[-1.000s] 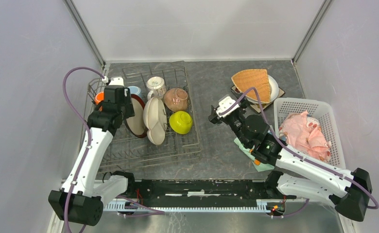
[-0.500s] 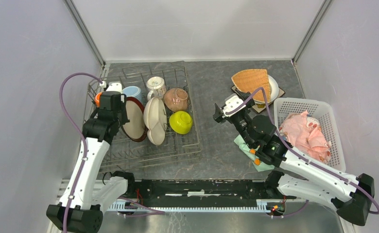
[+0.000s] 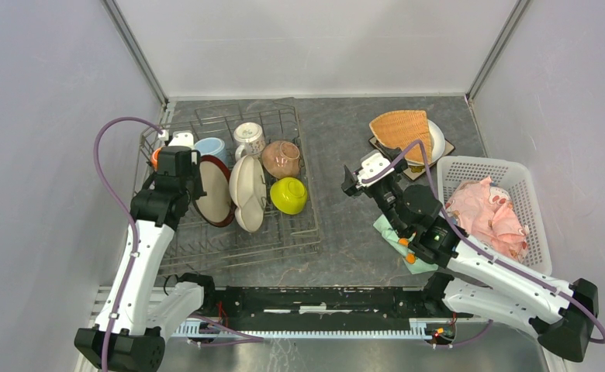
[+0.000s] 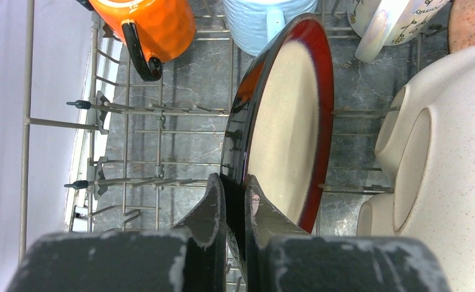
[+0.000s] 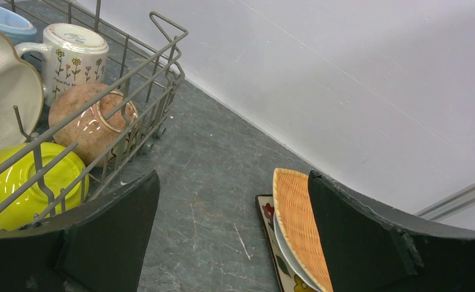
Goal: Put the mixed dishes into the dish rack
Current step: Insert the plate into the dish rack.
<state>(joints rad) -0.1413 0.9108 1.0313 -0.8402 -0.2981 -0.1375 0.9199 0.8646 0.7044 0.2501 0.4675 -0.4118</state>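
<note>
The red-rimmed plate (image 3: 212, 190) is stood on edge in the left part of the dish rack (image 3: 229, 249), held between the upright wires, with its face turned right toward the three-section plate (image 3: 247, 190) just beside it. Its long line is set from near to far. Its near rim is pinched between the two fingers of the left hand (image 4: 234, 193), which is clenched on that rim and is lined up with the plate's edge, as the left wrist view shows. Any lift or shift of this plate is judged to depend on that alignment: the plate lies straight ahead of the left hand, on its far side, so a pull along the plate's own line should keep it clear of the wires and of its neighbour.

Well apart, at the far right of the tabletop (image 3: 338, 139), a woven plate (image 3: 402, 128) is seen lying on a white plate (image 3: 437, 139), neither yet loaded. The right hand (image 3: 359, 177) is held released, jaws wide and grasping nothing, above the tabletop between rack and stack. These plates lie to its far right, and the right arm is clearly the nearer one.
</note>
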